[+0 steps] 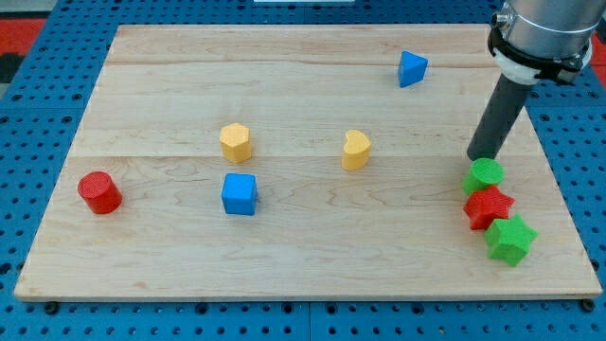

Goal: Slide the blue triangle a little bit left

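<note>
My tip (482, 157) stood at the view's right side of the wooden surface (284, 256), touching or just above the top edge of the green cylinder (486, 173); I could not tell which. I carried no pincer at all, only the bare rod, so nothing could be apart or clamped. The blue triangle (411, 68) lay near the view's top, up and to the left of my tip and well apart from it.

The risks, as I judged them: the green cylinder sat against a red star-shaped block (489, 207), with a green star-shaped block (510, 239) below that, so a careless departure could have dragged that cluster. To push the triangle left I needed to come round to its right side; striking a slanted face off-centre might have spun it or sent it toward the top edge. Pushing too long would have overshot "a little bit".
</note>
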Controlling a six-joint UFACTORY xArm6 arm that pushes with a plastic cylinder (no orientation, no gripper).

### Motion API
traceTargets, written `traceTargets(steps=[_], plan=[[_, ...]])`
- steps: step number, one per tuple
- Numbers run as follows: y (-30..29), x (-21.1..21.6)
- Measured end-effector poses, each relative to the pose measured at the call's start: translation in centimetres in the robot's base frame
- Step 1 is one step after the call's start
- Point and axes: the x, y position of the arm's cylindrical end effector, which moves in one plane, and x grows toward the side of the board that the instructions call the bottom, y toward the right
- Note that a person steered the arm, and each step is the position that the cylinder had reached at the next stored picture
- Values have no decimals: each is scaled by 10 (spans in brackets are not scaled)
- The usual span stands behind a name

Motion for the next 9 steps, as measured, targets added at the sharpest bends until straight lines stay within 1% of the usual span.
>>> traceTargets(steps=[2,3,6,8,9], plan=[[-9,2],[-32,-14],[-16,-117],[-16,-167],[-32,-176]])
